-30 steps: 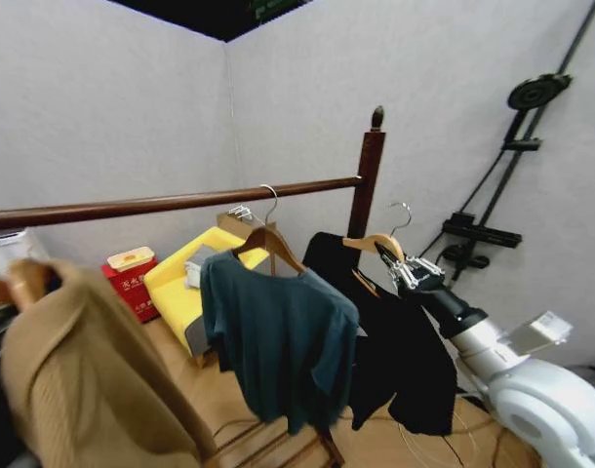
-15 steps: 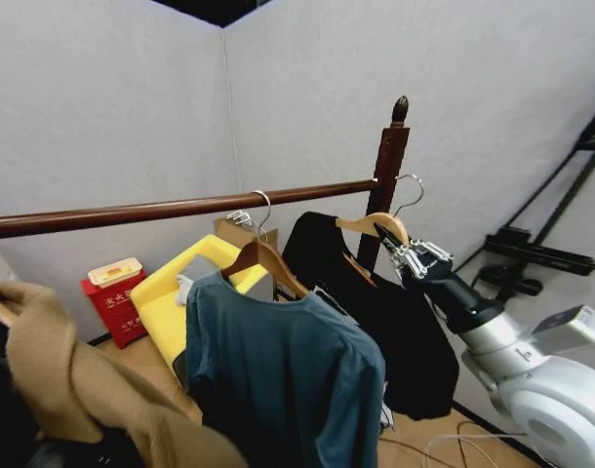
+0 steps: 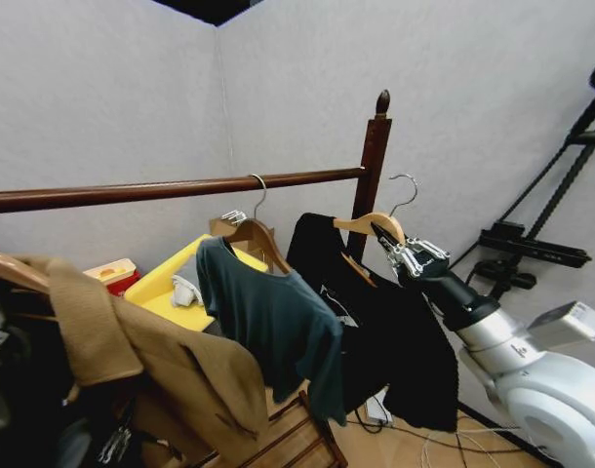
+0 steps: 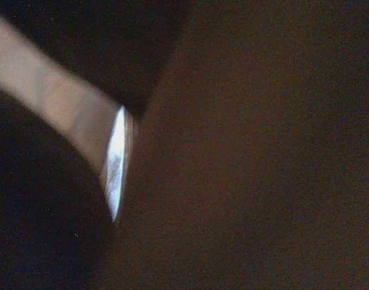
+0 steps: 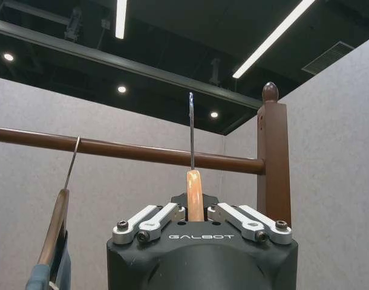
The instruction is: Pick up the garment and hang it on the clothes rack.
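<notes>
The garment (image 3: 380, 331), a black shirt on a light wooden hanger (image 3: 371, 222), hangs from my right gripper (image 3: 400, 251), which is shut on the hanger's right shoulder. Its metal hook (image 3: 407, 190) stands free in the air just right of the clothes rack's post (image 3: 374, 161), with its top about level with the round bar (image 3: 180, 185). In the right wrist view the hanger (image 5: 195, 193) sits between the shut fingers (image 5: 151, 220) of the gripper (image 5: 195, 212). There the hook (image 5: 191, 127) rises across the bar (image 5: 142, 154), beside the post (image 5: 272, 157).
A teal sweater (image 3: 268, 322) hangs from the bar on its own hanger (image 5: 54, 232), left of the black shirt. A tan coat (image 3: 112, 341) hangs at far left. A yellow seat (image 3: 166, 283) and red box (image 3: 112, 273) stand behind. Black stand hardware (image 3: 532, 244) lines the right wall.
The whole head view has shifted, so the camera moved. Against the rack, the held hanger has risen: its hook top was below the bar and now is level with it.
</notes>
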You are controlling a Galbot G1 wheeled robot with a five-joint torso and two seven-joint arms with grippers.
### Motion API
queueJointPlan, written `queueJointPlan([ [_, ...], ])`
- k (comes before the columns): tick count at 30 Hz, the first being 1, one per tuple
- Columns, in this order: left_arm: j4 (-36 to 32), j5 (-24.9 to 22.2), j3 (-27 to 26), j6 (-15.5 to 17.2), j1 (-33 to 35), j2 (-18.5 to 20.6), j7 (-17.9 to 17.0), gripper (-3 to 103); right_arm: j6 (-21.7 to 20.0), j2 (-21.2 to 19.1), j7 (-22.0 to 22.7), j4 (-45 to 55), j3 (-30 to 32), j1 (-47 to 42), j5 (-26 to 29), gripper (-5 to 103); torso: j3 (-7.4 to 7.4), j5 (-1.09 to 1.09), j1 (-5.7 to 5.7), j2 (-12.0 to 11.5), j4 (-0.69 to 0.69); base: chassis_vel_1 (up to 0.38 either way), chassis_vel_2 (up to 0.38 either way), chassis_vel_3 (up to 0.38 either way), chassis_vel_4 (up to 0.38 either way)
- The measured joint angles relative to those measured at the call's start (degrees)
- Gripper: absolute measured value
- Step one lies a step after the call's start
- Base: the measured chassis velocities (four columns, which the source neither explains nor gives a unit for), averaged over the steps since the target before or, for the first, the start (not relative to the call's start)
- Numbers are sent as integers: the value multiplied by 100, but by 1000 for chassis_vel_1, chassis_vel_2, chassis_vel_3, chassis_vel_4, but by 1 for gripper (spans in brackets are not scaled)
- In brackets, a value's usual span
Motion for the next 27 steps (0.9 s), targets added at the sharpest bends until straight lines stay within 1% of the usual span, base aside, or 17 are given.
queueJointPlan([
  [1, 0, 0, 0, 0, 0, 0, 0, 46, 0, 17, -1, -5, -1, -13, -10, 10, -30, 0, -31, -58, -1, 0, 0, 0, 0],
  [3, 0, 0, 0, 0, 0, 0, 0, 46, 0, 28, 0, -8, -2, -18, -19, 10, -49, 1, -49, -94, -1, 0, 0, 0, 0],
  [11, 0, 0, 0, 0, 0, 0, 0, 46, 26, 25, 0, -38, -10, 33, -29, 10, -73, 0, -72, -139, -1, 0, 0, 0, 0],
  [13, 0, 0, 0, 0, 0, 0, 0, 46, 27, 17, -1, -43, -9, 34, -29, 10, -58, 0, -58, -110, -1, 0, 0, 0, 0],
  [15, 0, 0, 0, 0, 0, 0, 0, 46, 33, 11, -1, -51, -7, 28, -29, 10, -10, 0, -12, -17, -1, 0, 0, 0, 0],
  [17, 0, 0, 0, 0, 0, 0, 0, 46, 34, 10, -2, -52, -7, 27, -30, 10, 7, 0, 5, 18, -1, 0, 0, 0, 0],
  [20, 0, 0, 0, 0, 0, 0, -1, 46, 43, -1, -5, -73, -35, 48, -33, 10, 95, 0, 89, 190, -2, 0, 0, 0, 0],
  [23, 0, 0, 0, 0, 0, 0, -1, 46, 43, -7, -8, -82, -47, 59, -34, 10, 115, 0, 108, 229, -2, 0, 0, 0, 0],
  [25, 0, 0, 0, 0, 0, 0, -1, 46, 43, -52, -58, -175, -135, 159, -1, 10, 178, 0, 169, 354, -3, 0, 0, 0, 0],
  [27, 0, 0, 0, 0, 0, 0, -1, 46, 36, -89, -84, -289, -207, 282, 71, 10, 195, 0, 185, 387, -3, 0, 0, 0, 0],
])
